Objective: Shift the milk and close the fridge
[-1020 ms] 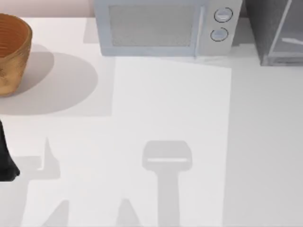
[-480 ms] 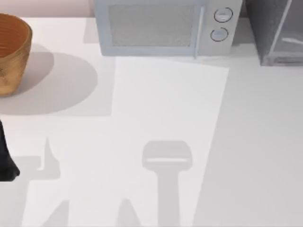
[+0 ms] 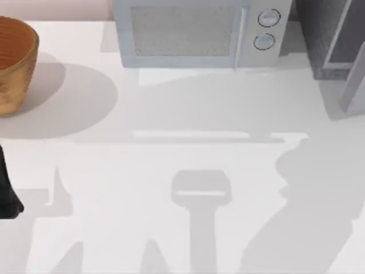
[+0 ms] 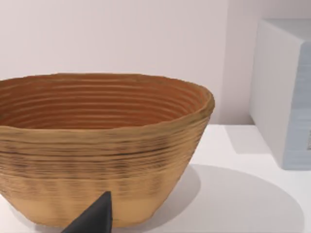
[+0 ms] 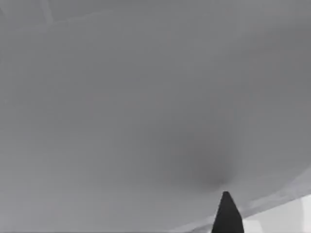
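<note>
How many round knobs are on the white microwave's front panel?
2. Both sit on the white microwave, at its right end in the top view: the upper round knob and the lower round knob directly below it. None appears hidden.

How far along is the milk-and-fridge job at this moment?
Done: nothing I can confirm; the milk's move can't be judged here. In hand: the right hand is close against a grey surface. Left: the fridge door stands ajar and needs shutting. The left arm sits parked at the table's left edge.
</note>
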`<action>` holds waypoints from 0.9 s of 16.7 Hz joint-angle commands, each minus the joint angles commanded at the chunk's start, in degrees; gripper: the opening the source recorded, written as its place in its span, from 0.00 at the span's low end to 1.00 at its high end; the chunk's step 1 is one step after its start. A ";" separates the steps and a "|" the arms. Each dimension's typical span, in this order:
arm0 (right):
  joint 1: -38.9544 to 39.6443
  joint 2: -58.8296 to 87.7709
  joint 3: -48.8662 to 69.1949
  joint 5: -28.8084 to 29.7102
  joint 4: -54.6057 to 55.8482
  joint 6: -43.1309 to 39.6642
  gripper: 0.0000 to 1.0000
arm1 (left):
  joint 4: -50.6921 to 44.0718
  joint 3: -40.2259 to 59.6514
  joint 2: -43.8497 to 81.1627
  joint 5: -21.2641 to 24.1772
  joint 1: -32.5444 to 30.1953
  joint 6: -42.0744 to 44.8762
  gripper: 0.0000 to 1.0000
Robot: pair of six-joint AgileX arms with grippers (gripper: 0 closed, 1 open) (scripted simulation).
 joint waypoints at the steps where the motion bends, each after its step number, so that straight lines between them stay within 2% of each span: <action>1: 3.81 -0.81 -0.97 3.02 1.21 2.68 1.00 | 0.00 0.00 0.00 0.00 0.00 0.00 1.00; 4: 11.85 -3.82 -4.00 10.80 5.29 9.33 1.00 | 0.00 0.00 0.00 0.00 0.00 0.00 1.00; 6: 14.35 -5.55 -5.67 13.45 7.27 11.12 1.00 | 0.00 0.00 0.00 0.00 0.00 0.00 1.00; 12: 13.94 -5.54 -5.91 14.14 7.42 11.03 1.00 | 0.00 0.00 0.00 0.00 0.00 0.00 1.00; 15: 14.00 -1.57 -1.80 14.05 6.40 11.17 1.00 | 0.00 0.00 0.00 0.00 0.00 0.00 1.00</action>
